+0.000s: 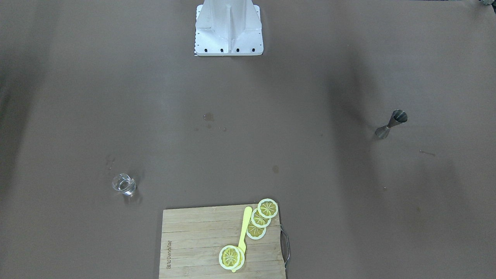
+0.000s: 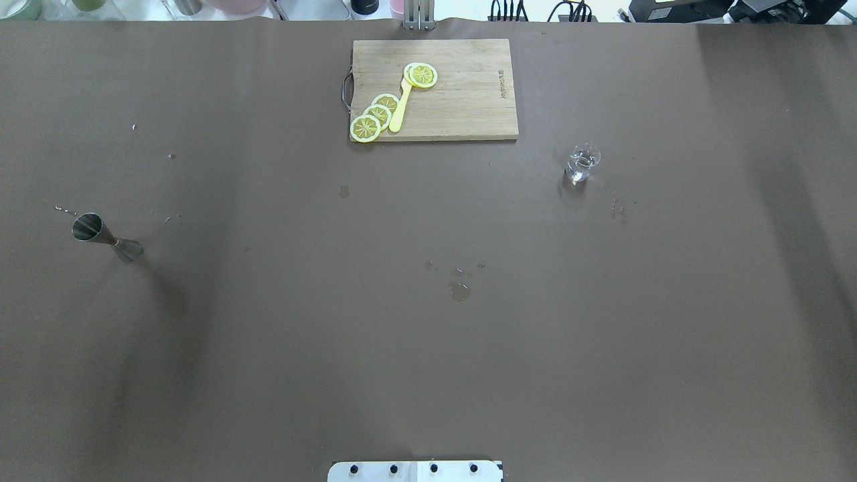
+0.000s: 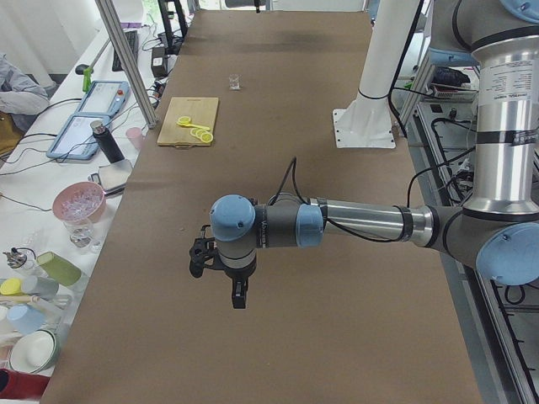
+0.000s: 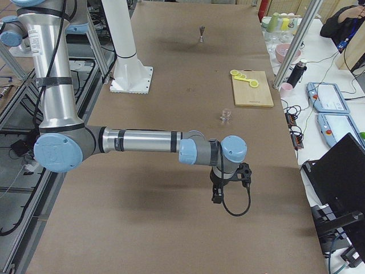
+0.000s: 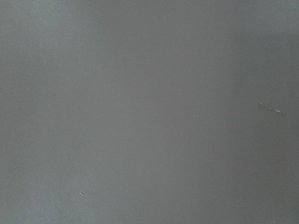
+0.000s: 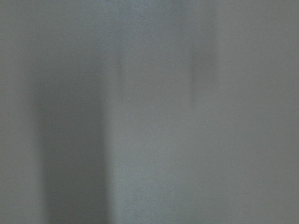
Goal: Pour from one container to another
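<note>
Both left tool (image 3: 239, 296) and right tool (image 4: 216, 198) hang with opening I cannot tell; best grip the glass cup (image 1: 124, 184) squarely, keeping it level toward the jigger (image 1: 391, 124).

Clear glass cup (image 2: 582, 163); shiny steel jigger (image 2: 106, 237); matt brown table (image 2: 268, 335).

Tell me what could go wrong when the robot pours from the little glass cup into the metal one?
1. The small grey steel hourglass jigger is tall with a narrow waist and small mouth, so a bump may topple it or the pour may miss.
2. The small clear glass cup stands far across the brown table, so carrying it could spill; wet spots show on it.
</note>
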